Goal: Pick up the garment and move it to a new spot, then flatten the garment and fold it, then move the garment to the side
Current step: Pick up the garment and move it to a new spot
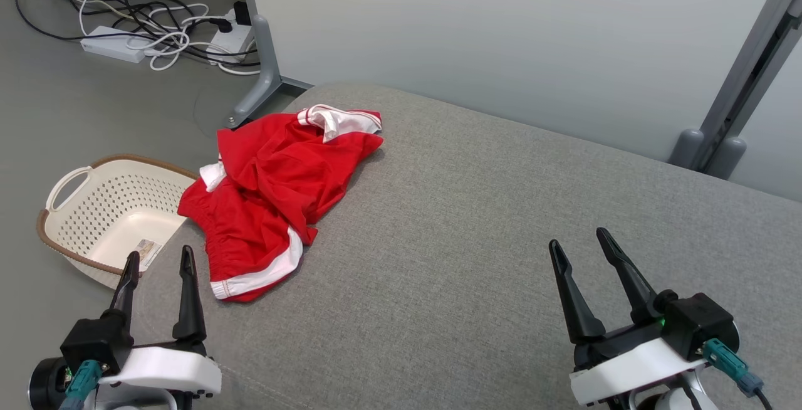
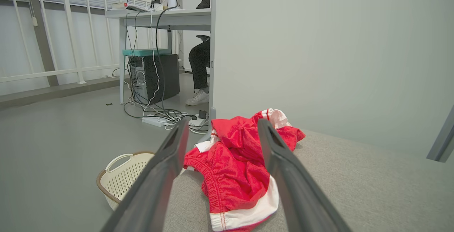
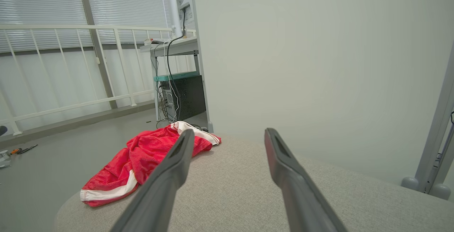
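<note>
Left gripper [image 1: 160, 252], right gripper [image 1: 578, 237]: both held open, empty. The garment [image 1: 276, 190] at centre left seems perched at the edge of the grey surface [image 1: 470, 241]; if nudged, it could be tipped into the basket [image 1: 62, 184].

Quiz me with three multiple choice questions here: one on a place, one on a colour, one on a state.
1. Where is the basket? A) on a shelf B) on the floor C) on a chair
2. What colour is the red garment's trim? A) white B) blue C) black
3. The left gripper and right gripper are: A) shut on cloth B) open, empty C) one shut
Answers: B, it stands on the floor beside the padded surface; A, white bands edge the hems; B, both stand spread, nothing held.
</note>
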Controlling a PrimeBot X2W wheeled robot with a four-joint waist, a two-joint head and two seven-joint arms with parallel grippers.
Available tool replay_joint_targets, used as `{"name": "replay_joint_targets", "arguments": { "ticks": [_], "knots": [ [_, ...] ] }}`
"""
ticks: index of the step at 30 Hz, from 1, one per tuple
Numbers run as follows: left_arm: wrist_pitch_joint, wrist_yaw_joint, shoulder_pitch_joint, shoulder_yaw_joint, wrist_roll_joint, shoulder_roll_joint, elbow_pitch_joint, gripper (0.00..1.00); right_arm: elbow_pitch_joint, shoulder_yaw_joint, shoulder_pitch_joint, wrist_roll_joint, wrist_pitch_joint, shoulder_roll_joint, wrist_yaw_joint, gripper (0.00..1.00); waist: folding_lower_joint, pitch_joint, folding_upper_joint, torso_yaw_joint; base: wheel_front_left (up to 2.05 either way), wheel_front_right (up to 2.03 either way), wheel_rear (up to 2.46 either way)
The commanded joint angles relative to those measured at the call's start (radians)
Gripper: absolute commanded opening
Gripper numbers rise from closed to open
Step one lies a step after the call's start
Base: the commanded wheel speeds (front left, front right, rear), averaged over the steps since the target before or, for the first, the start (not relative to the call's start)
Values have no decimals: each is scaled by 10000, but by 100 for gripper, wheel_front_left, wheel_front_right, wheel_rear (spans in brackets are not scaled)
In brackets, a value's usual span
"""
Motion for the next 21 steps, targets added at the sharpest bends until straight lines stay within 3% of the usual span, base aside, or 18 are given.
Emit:
{"name": "replay_joint_targets", "arguments": {
  "ticks": [1, 7, 14, 21],
  "knots": [
    [-6, -86, -180, 50, -67, 48, -10, 100, -1, 7, -38, 51, -52, -69, 4, 100, 0, 25, 0, -42, 0, 0, 0],
    [339, -610, -1086, -22, -403, 430, 348, 100, 14, 68, -261, -65, -52, -70, 3, 100, 0, 299, 0, -397, 0, 0, 0],
    [1908, -1036, -3064, -34, -1323, 1489, 1297, 100, -59, 130, -663, -247, -52, -69, 3, 100, 0, 937, 0, -1197, 0, 0, 0],
    [3901, -1124, -5002, -136, -2457, 2555, 3581, 100, -132, 248, -1162, -445, -52, -72, 3, 100, 0, 1658, 0, -2192, 0, 0, 0]
  ]
}}
